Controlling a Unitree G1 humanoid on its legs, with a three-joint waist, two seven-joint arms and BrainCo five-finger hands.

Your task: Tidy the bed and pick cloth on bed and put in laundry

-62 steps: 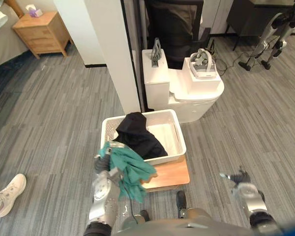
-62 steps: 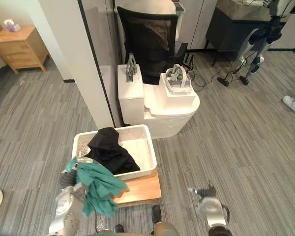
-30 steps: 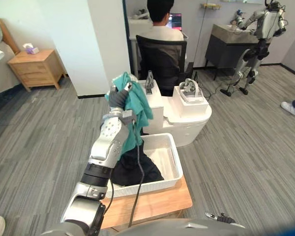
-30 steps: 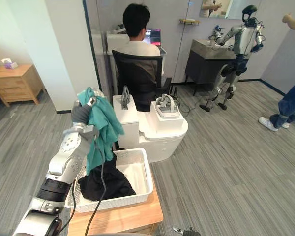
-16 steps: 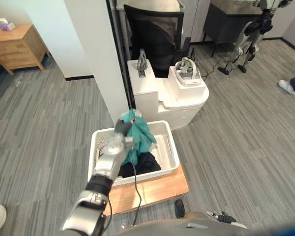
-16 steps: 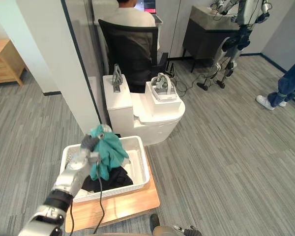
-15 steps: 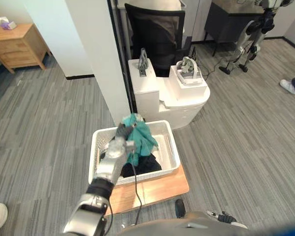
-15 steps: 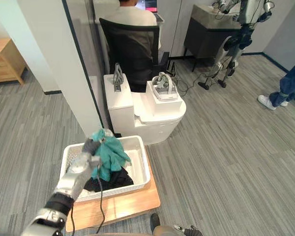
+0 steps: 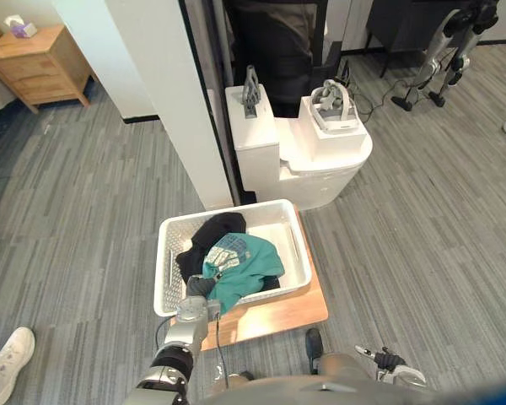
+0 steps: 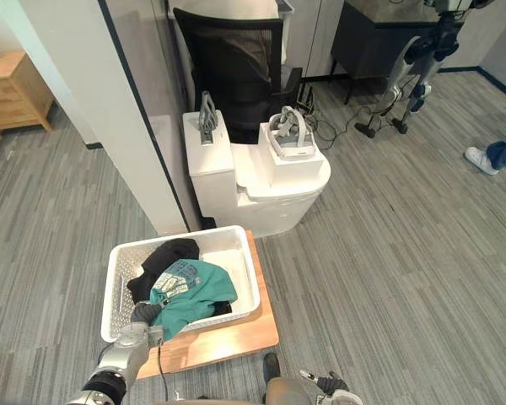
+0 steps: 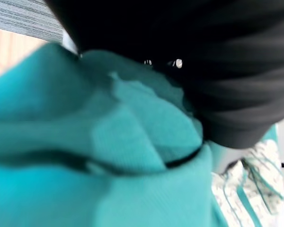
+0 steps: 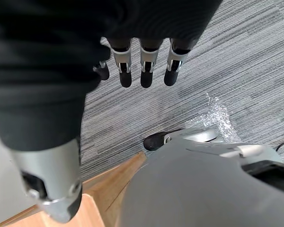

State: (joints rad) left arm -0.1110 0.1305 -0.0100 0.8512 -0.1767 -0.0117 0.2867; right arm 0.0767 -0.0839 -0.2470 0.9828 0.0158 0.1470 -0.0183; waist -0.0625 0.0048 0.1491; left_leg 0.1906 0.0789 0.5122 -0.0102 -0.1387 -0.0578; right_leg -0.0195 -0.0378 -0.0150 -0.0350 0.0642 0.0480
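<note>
Soft, light teal cloth (image 9: 244,261) lies in the white perforated basket (image 9: 298,249), one fold over the front rim — I'd bunch that. My left hand (image 9: 198,310) is there, grip I cannot tell; right hand (image 12: 146,66) slack, empty.

The teal cloth (image 9: 240,266) lies crumpled in the white laundry basket (image 9: 166,270), filling the basket's near half. A patch with a pale printed pattern faces up at the cloth's far edge, close to the basket's middle. One fold spills over the basket's near rim and hangs outside it. A black cloth (image 9: 211,232) lies bunched in the basket's far left part, partly under the teal one. The basket stands upright, its perforated walls showing.
</note>
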